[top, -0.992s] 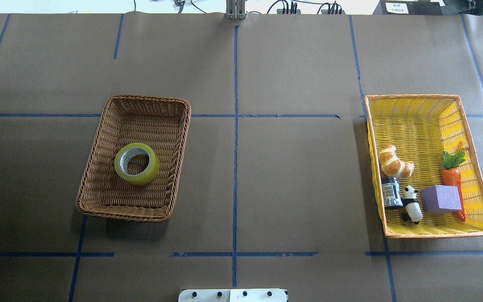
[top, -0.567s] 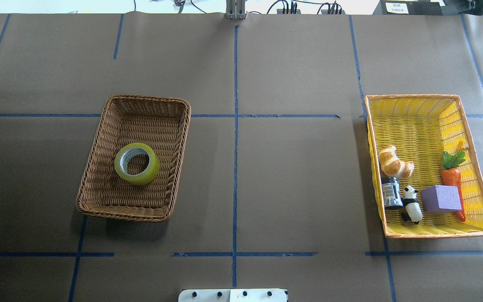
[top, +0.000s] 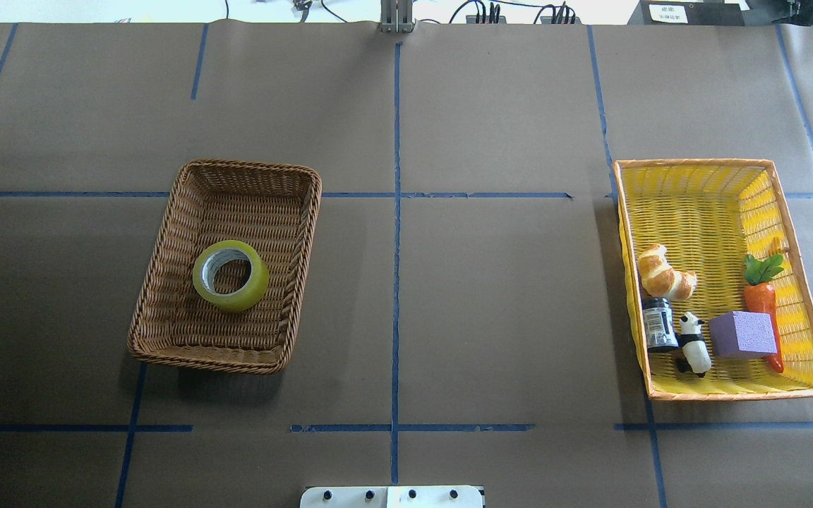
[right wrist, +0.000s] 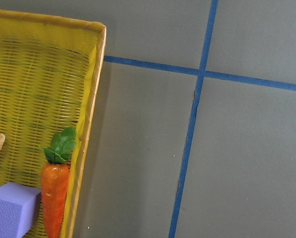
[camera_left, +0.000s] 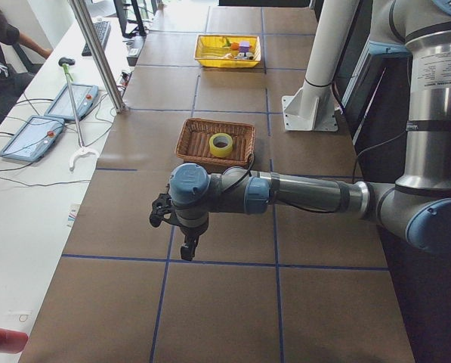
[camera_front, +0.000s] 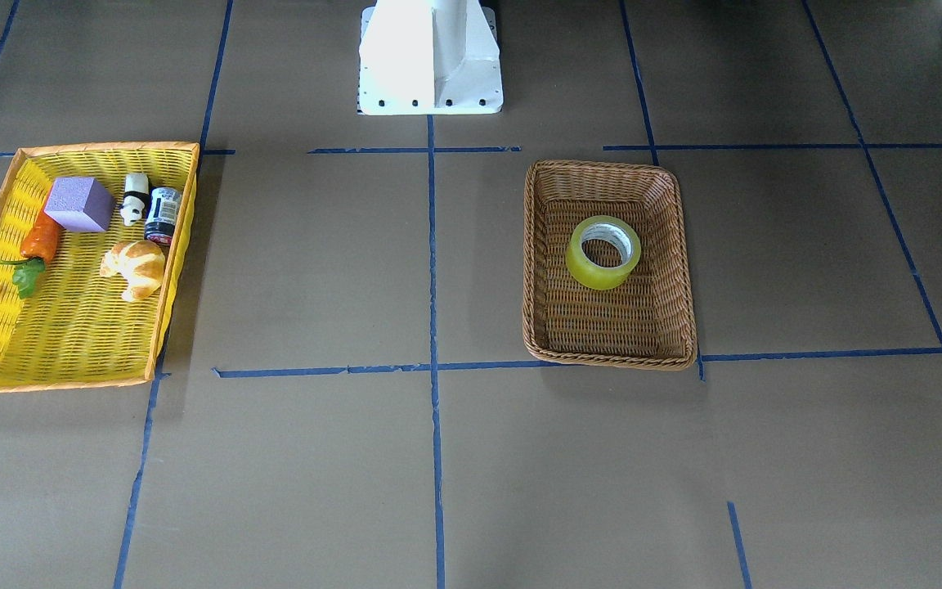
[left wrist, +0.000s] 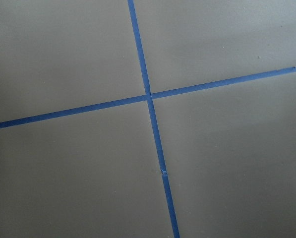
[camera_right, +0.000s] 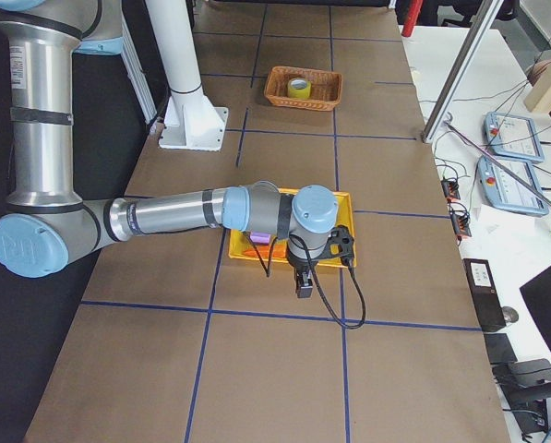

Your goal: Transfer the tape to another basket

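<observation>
No writing anywhere is sharp enough to be read.

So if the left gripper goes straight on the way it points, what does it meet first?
Likely the table, near a blue tape crossing; the left gripper points down, and nothing shows in between.
</observation>
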{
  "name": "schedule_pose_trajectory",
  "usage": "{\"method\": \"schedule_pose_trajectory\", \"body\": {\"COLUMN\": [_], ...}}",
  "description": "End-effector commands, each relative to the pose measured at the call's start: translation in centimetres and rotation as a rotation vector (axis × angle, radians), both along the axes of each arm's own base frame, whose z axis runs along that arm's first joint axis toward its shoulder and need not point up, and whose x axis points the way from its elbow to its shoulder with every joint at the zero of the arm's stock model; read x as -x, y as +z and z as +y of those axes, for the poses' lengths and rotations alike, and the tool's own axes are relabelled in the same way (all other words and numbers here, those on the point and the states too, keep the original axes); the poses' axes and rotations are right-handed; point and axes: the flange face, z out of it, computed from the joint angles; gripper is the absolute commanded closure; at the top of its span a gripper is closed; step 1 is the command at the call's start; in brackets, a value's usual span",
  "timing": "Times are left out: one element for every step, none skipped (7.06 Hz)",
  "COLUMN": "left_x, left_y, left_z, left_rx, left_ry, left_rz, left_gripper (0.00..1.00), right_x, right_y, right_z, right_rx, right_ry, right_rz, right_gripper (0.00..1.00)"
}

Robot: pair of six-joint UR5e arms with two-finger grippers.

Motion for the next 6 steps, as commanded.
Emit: {"method": "schedule_pose_trajectory", "body": {"left_x": [-0.11, -0.10, -0.06, -0.06, -0.08, -0.09], "left_y": [0.46, 0.49, 0.60, 0.46, 0.49, 0.16], "left_z": [0.40, 0.41, 0.35, 0.34, 0.33, 0.31], "left_rx": [-0.006, -0.003, -0.002, -0.006, -0.006, -0.014], "left_ry": [0.002, 0.001, 0.001, 0.002, 0.002, 0.002], "left_rz": [0.001, 0.000, -0.004, -0.005, -0.002, -0.001], "left_gripper": [0.00, 0.00, 0.00, 0.00, 0.00, 0.00], "right_x": [0.68, 0.81, 0.95, 1.10, 1.24, 1.25], "right_y": [-0.24, -0.24, -0.26, -0.27, -0.27, -0.27], "right_z": [-0.20, -0.22, -0.25, -0.26, -0.28, -0.28], "right_rx": [0.007, 0.006, 0.004, 0.005, 0.005, 0.004], "right_ry": [-0.004, -0.008, -0.011, -0.013, -0.016, -0.017], "right_rz": [0.003, 0.003, 0.003, 0.002, 0.002, 0.002], "right_gripper": [0.00, 0.00, 0.00, 0.00, 0.00, 0.00]}}
